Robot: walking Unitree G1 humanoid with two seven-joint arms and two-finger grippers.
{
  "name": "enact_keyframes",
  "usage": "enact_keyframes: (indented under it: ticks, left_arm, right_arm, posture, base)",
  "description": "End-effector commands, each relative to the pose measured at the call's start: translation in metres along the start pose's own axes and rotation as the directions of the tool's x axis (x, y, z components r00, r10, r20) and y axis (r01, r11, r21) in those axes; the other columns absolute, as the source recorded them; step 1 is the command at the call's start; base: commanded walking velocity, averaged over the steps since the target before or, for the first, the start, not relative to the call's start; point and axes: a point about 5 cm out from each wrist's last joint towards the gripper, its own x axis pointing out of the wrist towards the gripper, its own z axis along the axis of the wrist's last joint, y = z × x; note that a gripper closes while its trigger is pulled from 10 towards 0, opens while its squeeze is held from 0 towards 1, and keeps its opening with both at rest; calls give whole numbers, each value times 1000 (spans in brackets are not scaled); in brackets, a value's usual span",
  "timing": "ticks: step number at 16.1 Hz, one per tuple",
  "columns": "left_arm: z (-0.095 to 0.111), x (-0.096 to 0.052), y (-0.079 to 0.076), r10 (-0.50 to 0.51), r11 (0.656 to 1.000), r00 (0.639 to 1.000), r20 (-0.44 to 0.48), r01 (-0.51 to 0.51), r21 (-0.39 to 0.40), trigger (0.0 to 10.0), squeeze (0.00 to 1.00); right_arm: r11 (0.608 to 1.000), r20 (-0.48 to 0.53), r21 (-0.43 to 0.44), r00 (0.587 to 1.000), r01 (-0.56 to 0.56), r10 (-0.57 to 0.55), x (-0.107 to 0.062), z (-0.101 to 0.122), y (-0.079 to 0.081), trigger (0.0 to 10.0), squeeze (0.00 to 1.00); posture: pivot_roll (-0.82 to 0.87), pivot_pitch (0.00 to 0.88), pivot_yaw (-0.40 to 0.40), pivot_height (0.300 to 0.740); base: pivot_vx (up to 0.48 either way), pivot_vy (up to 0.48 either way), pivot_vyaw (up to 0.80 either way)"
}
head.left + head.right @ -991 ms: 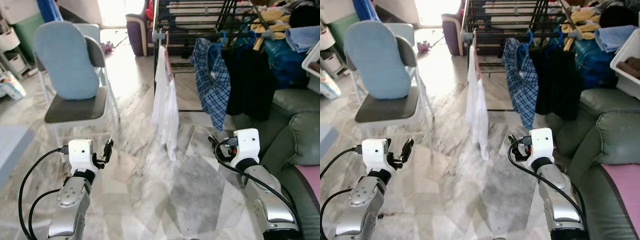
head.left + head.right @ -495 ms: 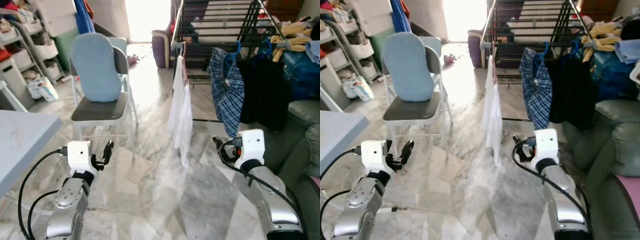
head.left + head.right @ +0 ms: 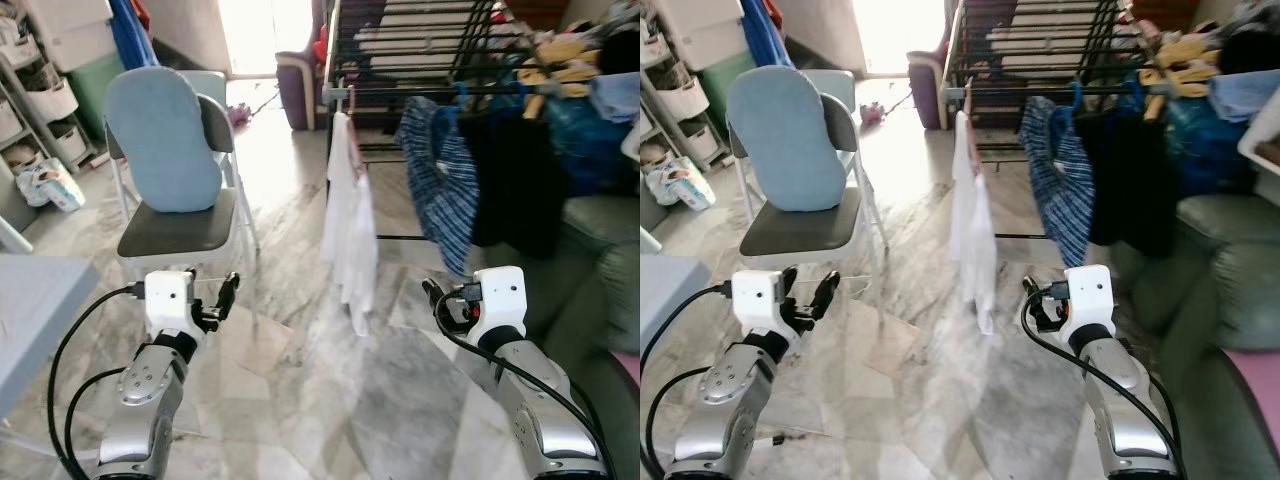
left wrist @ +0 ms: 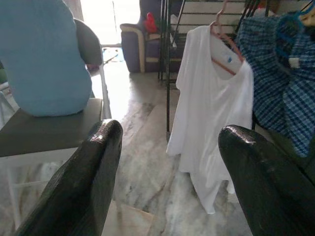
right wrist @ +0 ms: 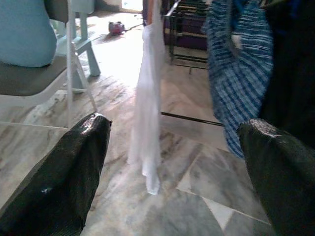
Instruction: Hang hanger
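Left wrist view: left gripper [image 4: 167, 172] spread wide, empty. Right gripper [image 5: 172, 167] likewise wide, empty. Both held low over marble floor [image 3: 300, 400]. Pink hanger [image 4: 224, 46] with white shirt [image 4: 211, 113] already hangs on far drying rack [image 3: 400, 60], right of chair [image 3: 180, 220].

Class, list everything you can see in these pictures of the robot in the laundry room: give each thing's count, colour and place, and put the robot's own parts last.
White T-shirt on a pink hanger: one, white, hanging at the rack's near end.
Black metal drying rack: one, black, ahead and right.
Blue checked shirt: one, blue and white, hanging on the rack right of the T-shirt.
Dark garment: one, black, right of the checked shirt.
Folding chair with a grey seat: one, white frame, ahead and left.
Light blue cushion: one, against the chair's back.
Green sofa: one, far right.
Marble floor: grey-white.
Left gripper: one, black, open, empty.
Right gripper: one, black, open, empty.
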Motion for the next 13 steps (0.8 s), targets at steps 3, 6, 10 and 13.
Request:
enact_keyframes:
  ticks: [3, 6, 10, 13]
  left_arm:
    - [3, 5, -1, -18, 1000, 1000, 3, 18, 8, 10000, 0]
    - [3, 6, -3, -35, 999, 999, -2, 35, 22, 10000, 0]
    - [5, 11, -4, -43, 999, 999, 4, 43, 1, 10000, 0]
    - [1, 11, -6, -43, 999, 999, -28, 44, 31, 10000, 0]
  right_arm:
    - [1000, 26, -5, 1000, -12, 12, 2, 6, 2, 10000, 0]
    - [1000, 28, -8, 1000, -5, 5, 4, 7, 3, 10000, 0]
    - [1000, 41, -22, 999, 5, -4, 6, 10, 4, 10000, 0]
    - [998, 33, -57, 999, 37, -35, 5, 6, 2, 10000, 0]
  posture:
    - [-195, 0, 74, 731]
    - [-192, 0, 78, 731]
    - [-197, 0, 79, 731]
    - [-201, 0, 81, 731]
  base:
    - [401, 263, 0]
    - [401, 261, 0]
    - [389, 279, 0]
    - [308, 369, 0]
